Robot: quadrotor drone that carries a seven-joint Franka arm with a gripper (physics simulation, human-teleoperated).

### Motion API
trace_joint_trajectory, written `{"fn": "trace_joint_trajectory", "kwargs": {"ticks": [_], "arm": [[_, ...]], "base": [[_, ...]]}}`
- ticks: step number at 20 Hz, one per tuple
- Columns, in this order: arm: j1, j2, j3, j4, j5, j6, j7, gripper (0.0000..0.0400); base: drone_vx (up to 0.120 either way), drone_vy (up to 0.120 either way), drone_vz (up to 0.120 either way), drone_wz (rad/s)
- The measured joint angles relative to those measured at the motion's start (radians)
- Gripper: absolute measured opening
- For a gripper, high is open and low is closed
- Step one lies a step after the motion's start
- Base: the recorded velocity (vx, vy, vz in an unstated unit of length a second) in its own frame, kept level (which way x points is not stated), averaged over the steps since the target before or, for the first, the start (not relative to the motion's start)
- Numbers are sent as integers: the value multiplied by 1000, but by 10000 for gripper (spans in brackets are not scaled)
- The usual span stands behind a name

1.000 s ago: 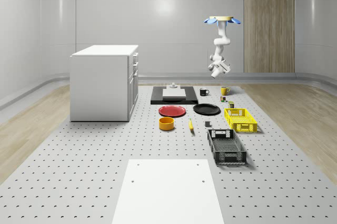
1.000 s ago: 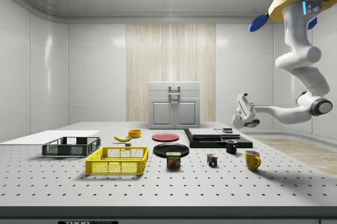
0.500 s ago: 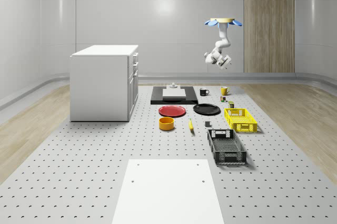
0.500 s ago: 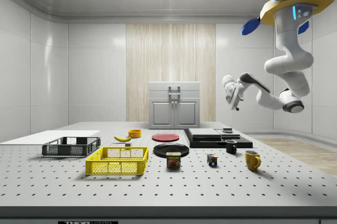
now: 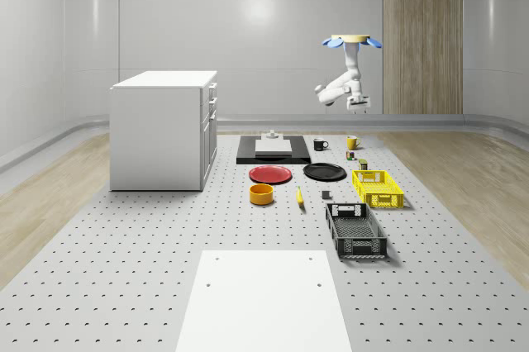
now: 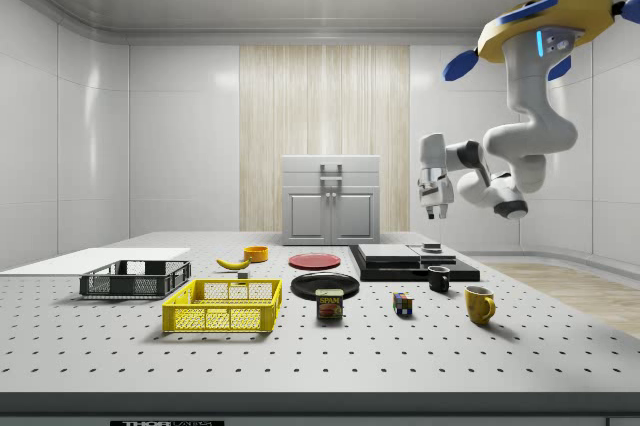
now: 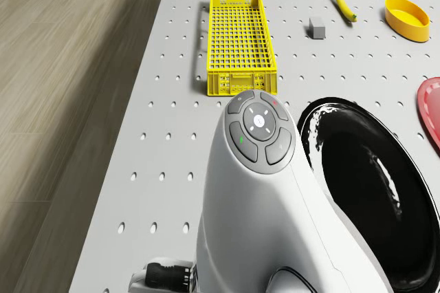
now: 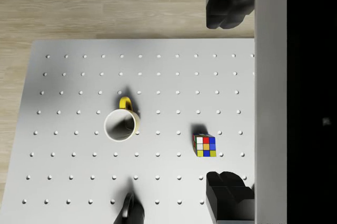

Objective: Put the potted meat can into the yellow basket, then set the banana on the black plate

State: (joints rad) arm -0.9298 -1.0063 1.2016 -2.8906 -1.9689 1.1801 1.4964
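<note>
The black plate (image 7: 375,190) is gleaming glossy beside the smooth white plastic-looking arm (image 7: 275,224); the perforated table (image 7: 172,169) is looking matt, the yellow basket (image 7: 240,38) a plastic-looking mesh.

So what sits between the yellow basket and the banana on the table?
A small grey block lies between the yellow basket and the banana, apart from both; the drone view shows it clearly.
</note>
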Motion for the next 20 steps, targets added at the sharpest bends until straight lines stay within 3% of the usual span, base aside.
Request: {"fn": "trace_joint_trajectory", "kwargs": {"ticks": [4,7,20], "arm": [[-55,-30,27,-5,-16,-12,37,400],[-80,-50,41,-6,-18,-11,55,400],[-130,-123,75,-3,9,35,95,400]], "base": [[120,-10,-120,0],[120,-120,-120,0],[120,-3,-120,0]]}}
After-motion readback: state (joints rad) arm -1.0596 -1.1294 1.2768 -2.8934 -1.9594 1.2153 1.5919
